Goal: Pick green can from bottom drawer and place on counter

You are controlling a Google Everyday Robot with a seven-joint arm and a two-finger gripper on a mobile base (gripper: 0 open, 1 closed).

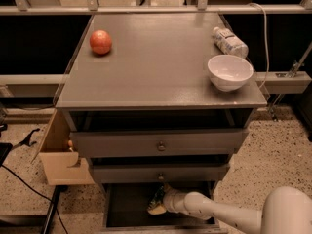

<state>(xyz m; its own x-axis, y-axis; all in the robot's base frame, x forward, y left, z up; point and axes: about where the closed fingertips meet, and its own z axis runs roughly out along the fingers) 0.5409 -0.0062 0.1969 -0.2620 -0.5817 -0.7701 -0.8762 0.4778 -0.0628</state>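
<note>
The green can [156, 198] sits in the open bottom drawer [127, 209], near the middle of its dark interior and just under the front of the drawer above. Only a sliver of green shows. Its long axis seems to run roughly up and down in the view, top toward the cabinet, but I can't be sure. My gripper [159, 204] is down in the drawer right at the can, with my pale arm [214, 212] reaching in from the right. Whether I'm clamped on it, I cannot tell. On the counter [156, 77] above are an orange fruit [101, 42] far left, a white bowl [230, 72] right, and a plastic bottle [229, 41] lying behind it.
</note>
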